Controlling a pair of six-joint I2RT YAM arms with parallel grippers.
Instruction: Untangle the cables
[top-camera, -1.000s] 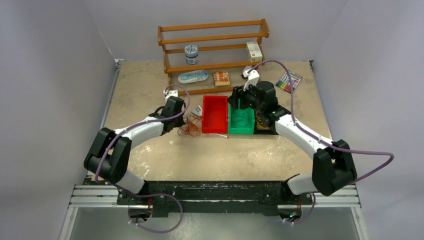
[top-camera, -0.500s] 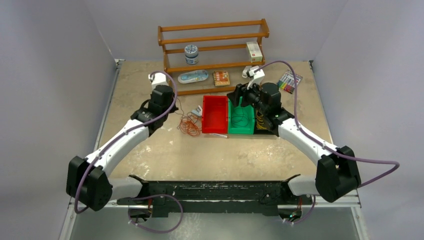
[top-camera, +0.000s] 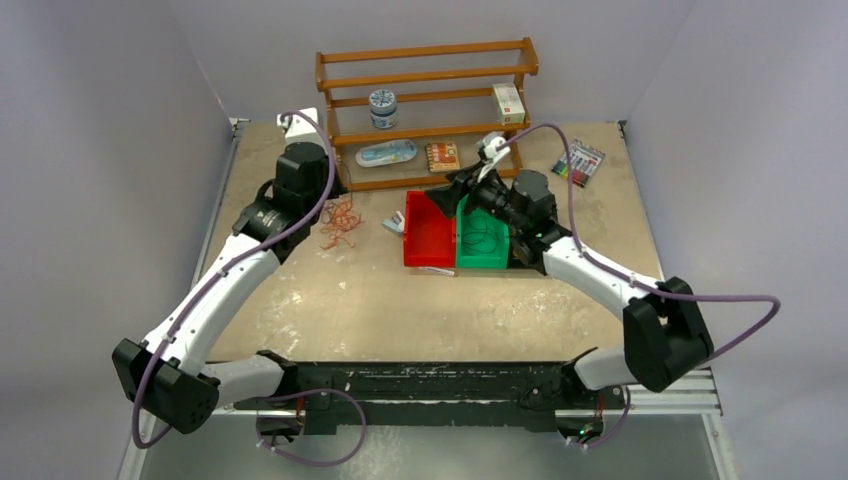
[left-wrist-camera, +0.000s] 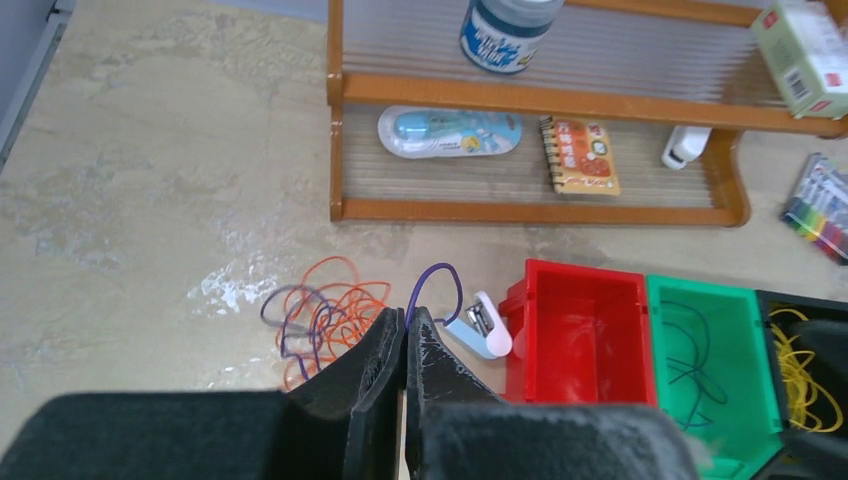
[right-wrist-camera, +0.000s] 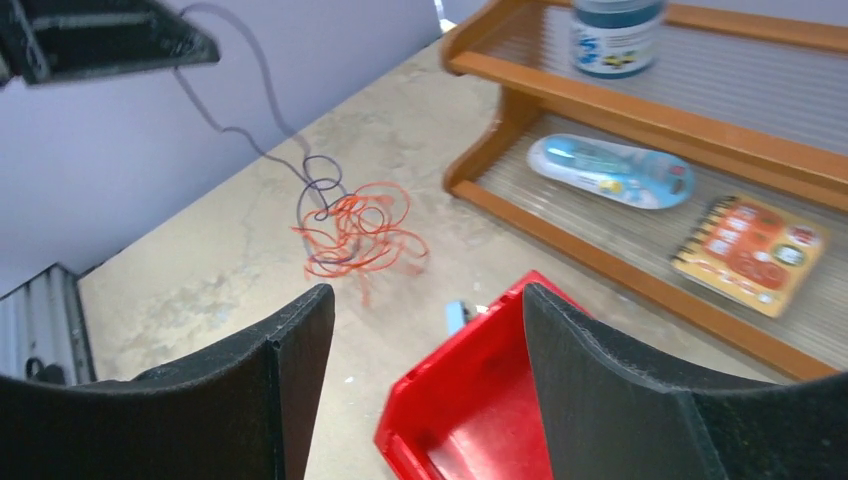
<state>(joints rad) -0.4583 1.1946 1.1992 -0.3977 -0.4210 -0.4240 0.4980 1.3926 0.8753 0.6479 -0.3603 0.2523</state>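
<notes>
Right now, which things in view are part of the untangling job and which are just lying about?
Job: orange and purple cable tangle; left gripper, shut on a purple strand; right gripper, open; red bin; green bin with dark cable; black bin with yellow cables.
Lying about: wooden rack, jar, notebook, box, blue packet, markers, white gadget.

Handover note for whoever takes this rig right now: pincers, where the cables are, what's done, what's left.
Left pincer: shut on a purple strand that runs to the orange tangle, left of the red bin.
Right pincer: open, empty, over the red bin.
Done: dark cable in green bin, yellow cables in black bin.
Left: red bin empty; probably pull purple free of orange.
</notes>
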